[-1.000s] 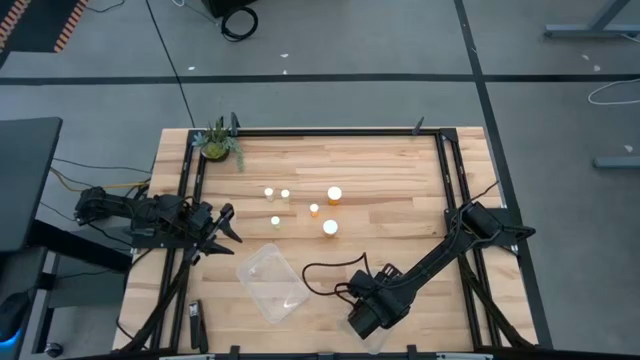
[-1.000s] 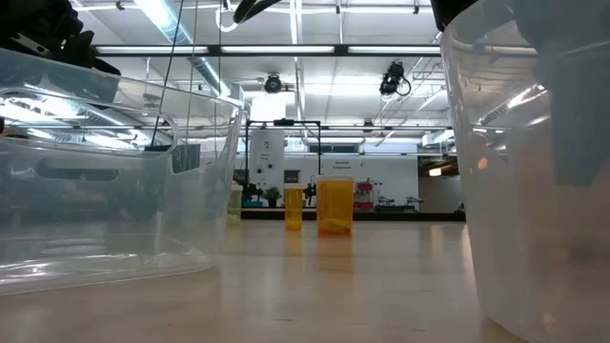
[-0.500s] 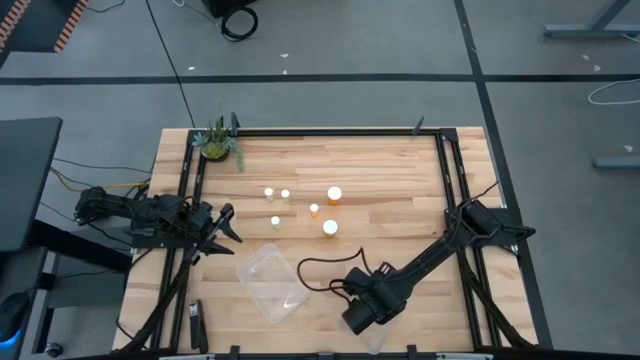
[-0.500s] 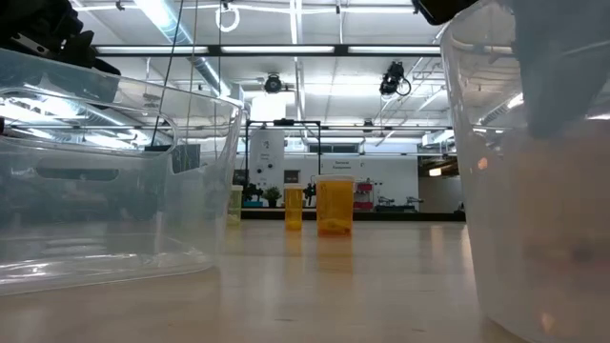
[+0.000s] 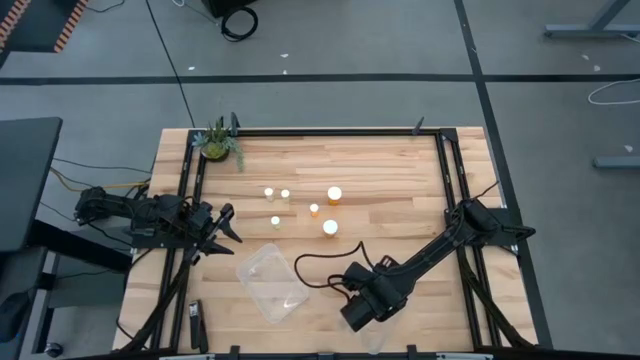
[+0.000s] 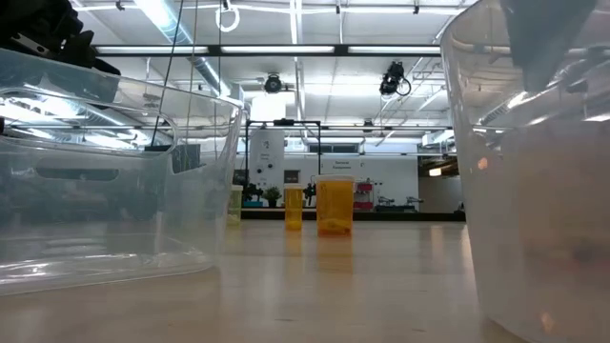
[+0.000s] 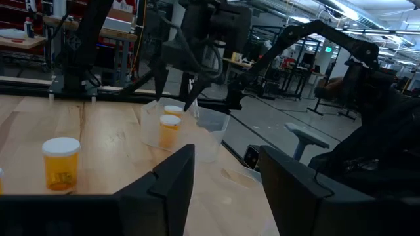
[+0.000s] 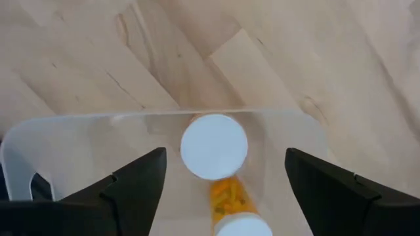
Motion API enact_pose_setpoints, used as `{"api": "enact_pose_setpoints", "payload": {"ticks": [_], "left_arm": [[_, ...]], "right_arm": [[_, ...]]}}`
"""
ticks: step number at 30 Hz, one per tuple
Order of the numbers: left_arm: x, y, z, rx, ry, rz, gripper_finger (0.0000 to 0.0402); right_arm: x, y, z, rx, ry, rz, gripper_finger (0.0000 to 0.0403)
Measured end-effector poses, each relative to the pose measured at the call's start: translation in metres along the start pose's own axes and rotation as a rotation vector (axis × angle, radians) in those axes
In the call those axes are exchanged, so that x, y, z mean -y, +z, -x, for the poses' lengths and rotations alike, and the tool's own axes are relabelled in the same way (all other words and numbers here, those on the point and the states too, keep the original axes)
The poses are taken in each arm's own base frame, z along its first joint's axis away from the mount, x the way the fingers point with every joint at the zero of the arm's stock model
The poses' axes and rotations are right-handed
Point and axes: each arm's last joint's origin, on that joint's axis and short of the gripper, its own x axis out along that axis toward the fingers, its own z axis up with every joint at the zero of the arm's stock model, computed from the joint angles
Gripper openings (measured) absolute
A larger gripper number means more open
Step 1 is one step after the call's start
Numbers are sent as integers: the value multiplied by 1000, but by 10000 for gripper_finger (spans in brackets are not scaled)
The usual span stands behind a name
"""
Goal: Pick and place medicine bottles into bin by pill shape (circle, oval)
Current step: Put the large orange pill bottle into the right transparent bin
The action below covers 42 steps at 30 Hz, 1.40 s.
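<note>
Your right hand (image 8: pixel 223 190) hangs wide open and empty just above the clear tub (image 8: pixel 79 131) at the bench's (image 5: pixel 400 170) near edge, two capped medicine bottles (image 8: pixel 214 147) directly beneath it inside, while your left hand (image 7: pixel 223 190), part open and empty, waits at the left edge.

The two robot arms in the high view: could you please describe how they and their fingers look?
Both are dark, jointed arms. The left arm ends in a left gripper with slim black fingers. The right arm carries a blocky black wrist with a looping black cable; its right gripper has broad, flat, matte black fingers.
</note>
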Motion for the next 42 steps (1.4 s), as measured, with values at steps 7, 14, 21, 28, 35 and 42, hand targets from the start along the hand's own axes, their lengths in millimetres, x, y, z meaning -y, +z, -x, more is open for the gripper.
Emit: {"api": "enact_pose_setpoints", "payload": {"ticks": [7, 14, 21, 28, 35, 42], "left_arm": [[0, 0, 0, 0, 0, 0, 180], [0, 0, 0, 0, 0, 0, 177], [0, 0, 0, 0, 0, 0, 180], [0, 0, 0, 0, 0, 0, 177], [0, 0, 0, 0, 0, 0, 181], [0, 0, 0, 0, 0, 0, 177]], "right_arm": [[6, 22, -2, 41, -18, 62, 319], [17, 53, -7, 60, -39, 120, 319], [30, 86, -13, 95, -52, 175, 319], [49, 119, -19, 101, -76, 165, 319], [69, 150, -25, 110, -73, 126, 319], [77, 172, -28, 158, -20, 144, 321]]}}
